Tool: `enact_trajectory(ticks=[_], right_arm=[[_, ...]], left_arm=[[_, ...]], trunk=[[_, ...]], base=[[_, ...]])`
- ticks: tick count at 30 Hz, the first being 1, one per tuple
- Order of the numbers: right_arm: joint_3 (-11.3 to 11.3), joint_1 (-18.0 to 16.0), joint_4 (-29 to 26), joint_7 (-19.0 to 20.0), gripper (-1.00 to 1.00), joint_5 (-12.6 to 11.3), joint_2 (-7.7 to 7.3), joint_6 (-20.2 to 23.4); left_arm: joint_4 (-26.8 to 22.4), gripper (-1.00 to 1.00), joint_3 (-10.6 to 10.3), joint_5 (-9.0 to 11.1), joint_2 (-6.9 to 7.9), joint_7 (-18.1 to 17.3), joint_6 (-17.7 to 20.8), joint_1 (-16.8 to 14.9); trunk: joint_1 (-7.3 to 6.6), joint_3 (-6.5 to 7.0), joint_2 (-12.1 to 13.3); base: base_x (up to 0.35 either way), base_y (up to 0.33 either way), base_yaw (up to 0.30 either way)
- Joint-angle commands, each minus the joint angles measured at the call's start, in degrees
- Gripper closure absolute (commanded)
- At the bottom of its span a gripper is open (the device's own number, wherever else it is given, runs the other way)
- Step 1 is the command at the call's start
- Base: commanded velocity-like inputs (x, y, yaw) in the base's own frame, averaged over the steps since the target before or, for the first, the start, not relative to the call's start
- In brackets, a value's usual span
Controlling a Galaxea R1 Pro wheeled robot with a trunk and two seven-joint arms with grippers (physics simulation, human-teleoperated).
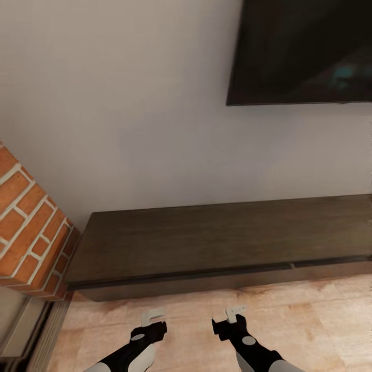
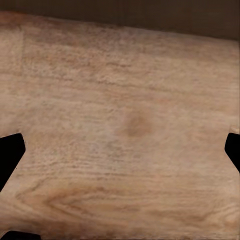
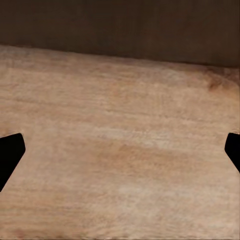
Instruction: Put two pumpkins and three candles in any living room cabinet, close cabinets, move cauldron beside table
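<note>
cabinet (image 1: 217,243) drawers seemingly shut | brick (image 1: 31,222) beside | both grippers (image 1: 153,316) (image 1: 236,311) spread, empty

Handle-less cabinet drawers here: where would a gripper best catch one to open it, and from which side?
Probably the top edge of the cabinet drawer front, at the dark gap under the top slab, approached from the front over the floor. The fronts are flat, offering no handle. Both grippers, left and right, are open.

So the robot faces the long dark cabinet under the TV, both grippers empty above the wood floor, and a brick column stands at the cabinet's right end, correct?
Not quite. In the head view the brick column stands at the left end of the cabinet, not the right. The rest holds: TV above, left gripper and right gripper empty above the floor.
</note>
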Motion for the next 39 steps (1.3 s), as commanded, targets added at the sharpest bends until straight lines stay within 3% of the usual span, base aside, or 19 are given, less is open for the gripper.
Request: enact_trajectory(ticks=[1,18,23,29,30,39], right_arm=[[0.0,0.0,0.0,0.0,-1.00,0.0,-0.03,0.0],[0.2,1.2,4.2,0.1,-1.00,0.2,-0.22,0.3],[0.2,2.1,5.7,-0.1,-1.00,-0.4,-0.41,0.0],[0.2,4.1,7.4,-0.2,-1.00,-0.4,-1.28,-0.2],[0.1,8.4,7.5,-0.4,-1.00,-0.5,-1.60,-0.2],[0.2,10.3,9.9,-0.4,-1.00,-0.1,-2.94,0.2]], left_arm=[[0.0,-1.00,0.0,0.0,0.00,0.0,0.0,0.0],[3.1,-1.00,0.1,0.3,1.32,-0.2,0.1,3.0],[4.7,-1.00,0.1,0.3,1.29,0.0,1.3,3.4],[6.7,-1.00,0.3,2.3,1.94,-1.8,3.0,4.7],[14.5,-1.00,0.3,2.9,2.77,-3.7,3.4,5.9],[16.5,-1.00,0.4,3.0,3.28,-3.9,3.7,8.8]], trunk=[[0.00,0.00,0.0],[0.00,0.00,0.0],[-1.10,0.90,2.0],[-2.42,1.97,4.4],[-2.64,2.15,4.8],[-4.61,3.77,8.4]], base=[[-0.330,0.000,0.000],[-0.055,0.000,0.000],[0.000,0.000,0.000],[0.000,0.000,0.000],[0.000,0.000,0.000],[0.000,0.000,0.000]])
